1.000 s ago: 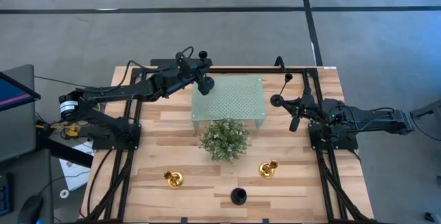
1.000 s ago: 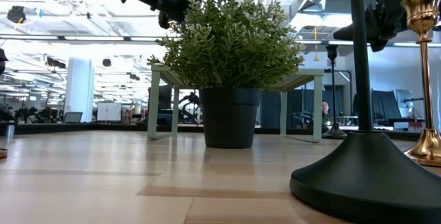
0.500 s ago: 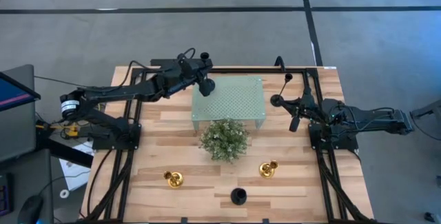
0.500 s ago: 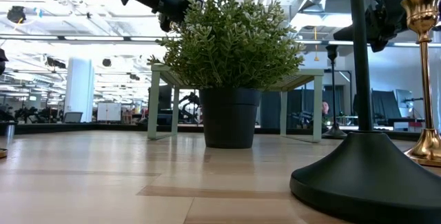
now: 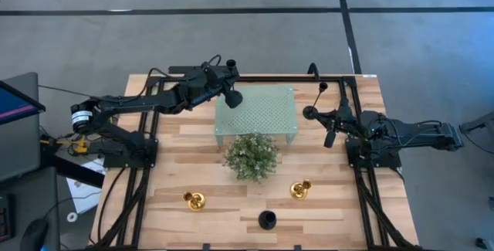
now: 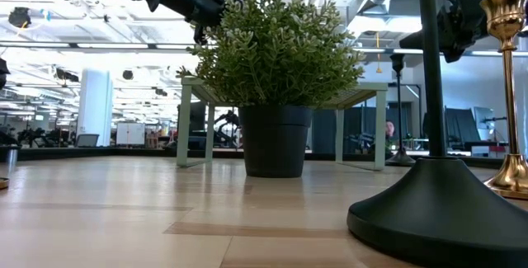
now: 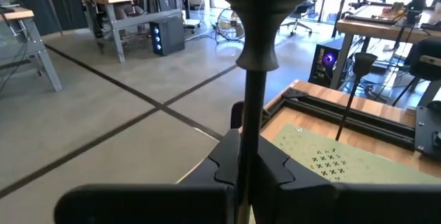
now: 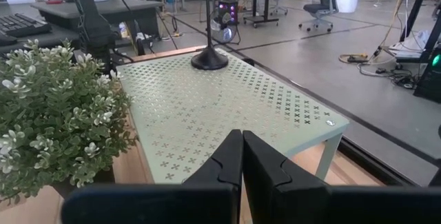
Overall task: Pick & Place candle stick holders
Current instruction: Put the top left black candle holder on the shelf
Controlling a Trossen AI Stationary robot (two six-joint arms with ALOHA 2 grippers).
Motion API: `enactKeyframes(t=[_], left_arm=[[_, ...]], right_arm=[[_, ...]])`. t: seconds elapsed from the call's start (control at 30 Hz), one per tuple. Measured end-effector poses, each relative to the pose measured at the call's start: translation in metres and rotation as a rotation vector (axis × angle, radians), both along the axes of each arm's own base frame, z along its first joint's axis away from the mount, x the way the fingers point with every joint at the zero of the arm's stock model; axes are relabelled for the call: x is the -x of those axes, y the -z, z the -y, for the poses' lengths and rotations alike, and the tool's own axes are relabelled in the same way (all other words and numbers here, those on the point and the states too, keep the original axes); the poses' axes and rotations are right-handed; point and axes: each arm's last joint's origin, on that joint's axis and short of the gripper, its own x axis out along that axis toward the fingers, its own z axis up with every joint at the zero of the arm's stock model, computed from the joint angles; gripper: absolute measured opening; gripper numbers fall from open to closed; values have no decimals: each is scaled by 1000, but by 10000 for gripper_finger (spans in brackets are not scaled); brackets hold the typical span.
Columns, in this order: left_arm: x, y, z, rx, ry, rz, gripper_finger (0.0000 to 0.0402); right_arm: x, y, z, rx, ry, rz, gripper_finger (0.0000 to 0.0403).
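Left end effector is gripping a black candle stick holder by its thin stem, holding it above the far left corner of the pale green perforated stand. Right end effector is sitting closed and empty beside the stand's right edge, where a second black holder is standing. On the counter, two gold holders are standing near the front, with a third black holder between them and a potted plant behind.
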Motion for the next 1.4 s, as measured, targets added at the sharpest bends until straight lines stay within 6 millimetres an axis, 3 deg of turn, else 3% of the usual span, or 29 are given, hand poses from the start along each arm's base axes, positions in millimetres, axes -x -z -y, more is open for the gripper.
enactKeyframes(t=[0.47,1.17,1.4], left_arm=[[0,-1,0,-18,-23,-3,40],[1,-2,-1,-79,-37,-39,125],[1,-2,-1,-80,-38,-37,134]], right_arm=[[0,1,0,0,0,-7,0],[0,1,0,0,0,-16,0],[0,1,0,0,0,-16,0]])
